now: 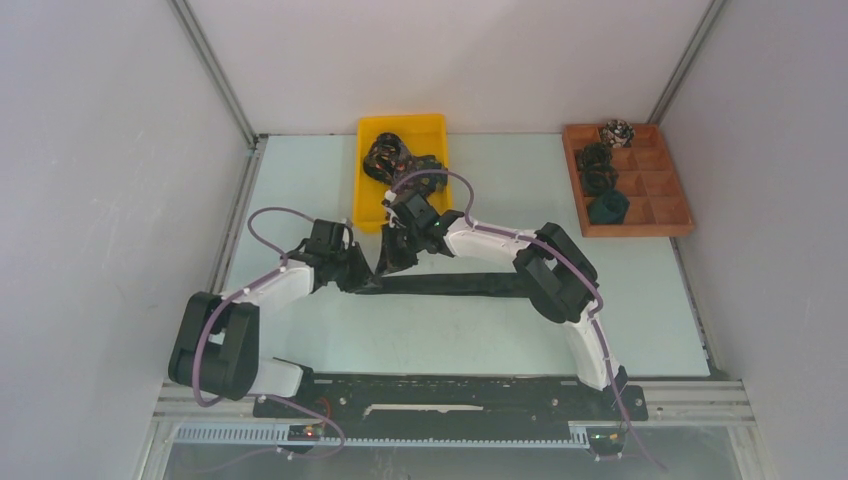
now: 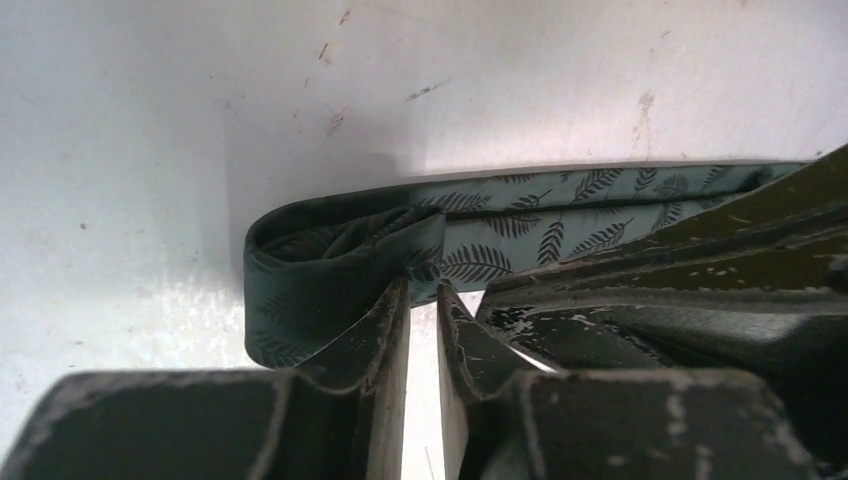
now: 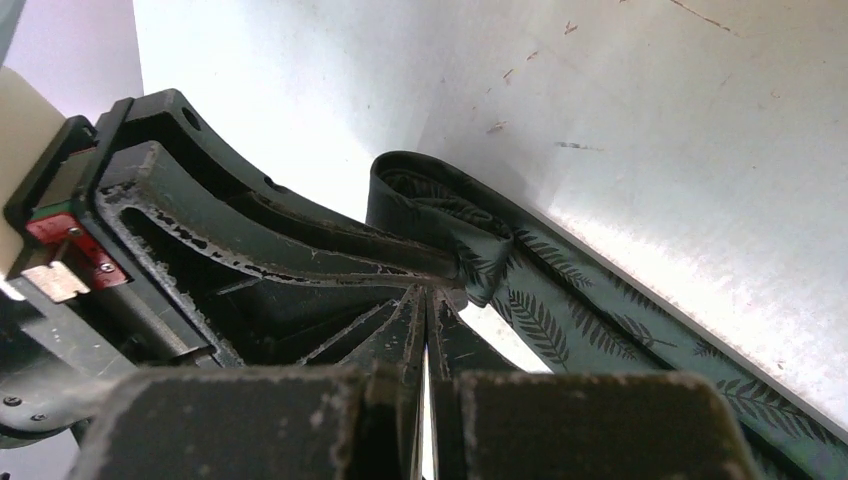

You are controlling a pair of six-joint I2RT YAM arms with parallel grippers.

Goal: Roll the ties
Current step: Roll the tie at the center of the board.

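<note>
A dark green tie (image 1: pixel 450 285) with a black leaf print lies flat across the middle of the table. Its left end is folded back into a loop (image 2: pixel 300 270). My left gripper (image 2: pixel 424 290) stands at that fold, jaws a narrow gap apart, with bare table showing between them and the fabric right at the tips. In the top view the left gripper (image 1: pixel 362 272) and the right gripper (image 1: pixel 392 258) meet over the tie's left end. My right gripper (image 3: pixel 430 292) is shut, its tips against the folded edge of the tie (image 3: pixel 600 300). A left finger (image 3: pixel 300 225) crosses just above.
A yellow bin (image 1: pixel 372 125) at the back holds several loose dark ties (image 1: pixel 395 160). At the back right, a wooden compartment tray (image 1: pixel 670 215) holds rolled ties (image 1: pixel 600 180). White walls close in the table on three sides.
</note>
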